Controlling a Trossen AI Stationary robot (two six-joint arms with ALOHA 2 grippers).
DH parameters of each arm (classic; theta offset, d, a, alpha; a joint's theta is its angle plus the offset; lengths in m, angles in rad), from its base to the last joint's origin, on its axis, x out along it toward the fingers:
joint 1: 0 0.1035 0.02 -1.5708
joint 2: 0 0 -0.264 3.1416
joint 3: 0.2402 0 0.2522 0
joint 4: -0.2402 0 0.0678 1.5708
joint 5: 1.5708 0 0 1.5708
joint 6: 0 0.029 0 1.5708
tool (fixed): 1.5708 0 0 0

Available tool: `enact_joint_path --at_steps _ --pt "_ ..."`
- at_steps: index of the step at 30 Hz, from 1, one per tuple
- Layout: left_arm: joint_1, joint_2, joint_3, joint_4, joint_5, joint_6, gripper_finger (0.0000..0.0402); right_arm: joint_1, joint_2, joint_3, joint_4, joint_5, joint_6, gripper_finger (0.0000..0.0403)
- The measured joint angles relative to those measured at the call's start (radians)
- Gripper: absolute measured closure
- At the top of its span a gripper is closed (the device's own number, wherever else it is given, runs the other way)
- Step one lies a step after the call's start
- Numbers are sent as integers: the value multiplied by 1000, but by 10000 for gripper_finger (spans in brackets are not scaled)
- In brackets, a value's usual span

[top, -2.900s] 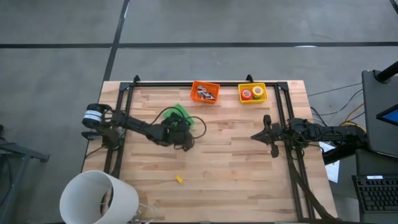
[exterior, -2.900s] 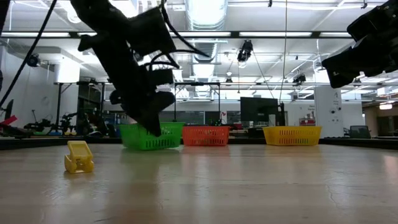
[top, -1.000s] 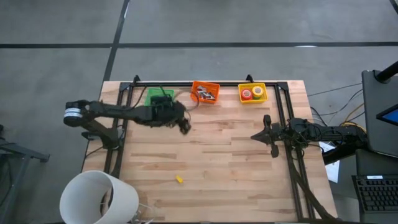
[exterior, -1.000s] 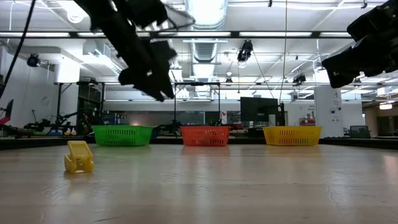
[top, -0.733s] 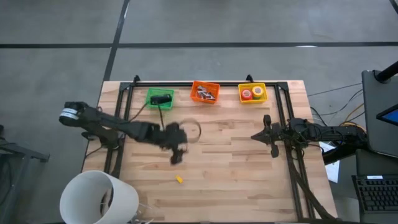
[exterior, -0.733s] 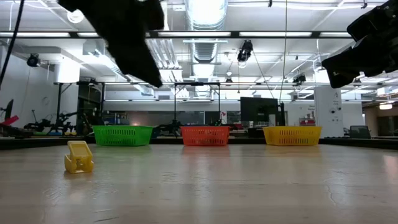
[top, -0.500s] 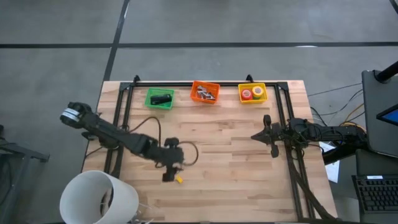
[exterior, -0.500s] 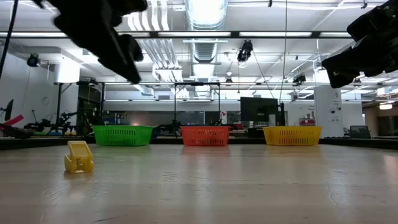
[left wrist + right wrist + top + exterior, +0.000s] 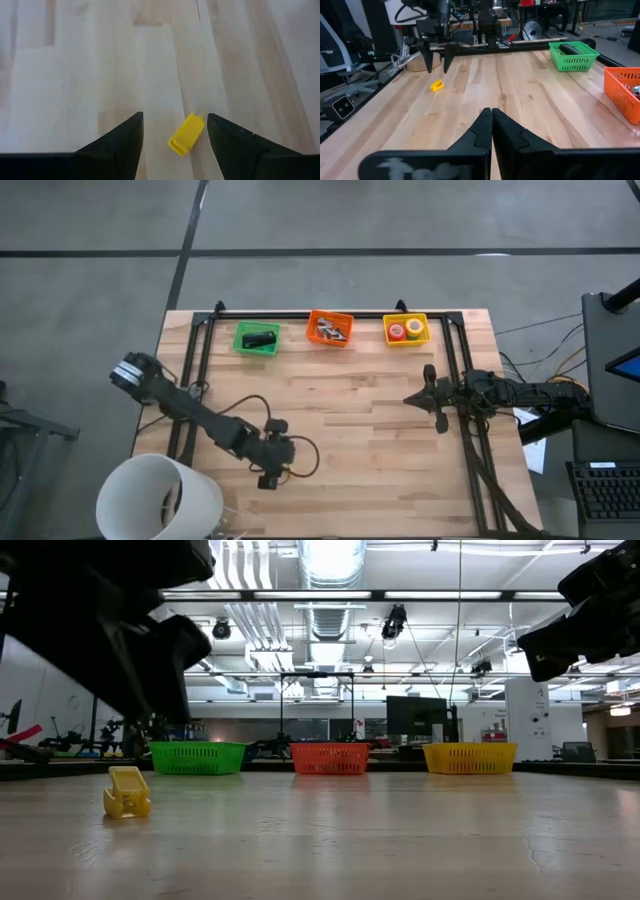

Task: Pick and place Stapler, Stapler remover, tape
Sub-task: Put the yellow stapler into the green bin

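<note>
A small yellow stapler remover point(image 9: 186, 134) lies on the wooden table near its near edge point(image 9: 288, 470). My left gripper point(image 9: 175, 117) hangs open just above it, fingers pointing down on either side without touching. The black stapler point(image 9: 260, 338) lies in the green basket point(image 9: 243, 347) at the far edge. Other stapler removers lie in the orange basket point(image 9: 330, 315), and tape rolls point(image 9: 406, 330) in the yellow basket point(image 9: 388, 339). My right gripper point(image 9: 491, 113) waits shut at the table's right side point(image 9: 410, 399).
A white cylindrical bin point(image 9: 160, 496) stands off the table's near left corner. Black frame rails point(image 9: 330, 313) run along the far edge and both sides. Bare wood point(image 9: 370, 450) spreads across the middle and the near right.
My left gripper has swung from beside the green basket at the far edge toward the near edge, rolling and rising slightly as it went, and now hangs over the yellow stapler remover. The stapler stays in the green basket.
</note>
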Motion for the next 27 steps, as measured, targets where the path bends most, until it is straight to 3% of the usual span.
enact_joint_path --at_steps 19,27 --pt "-47 163 2 67 13 -4 195 0 0 0 0 0 0 394" --pt "-47 176 8 68 7 -33 223 0 0 0 0 0 0 394"
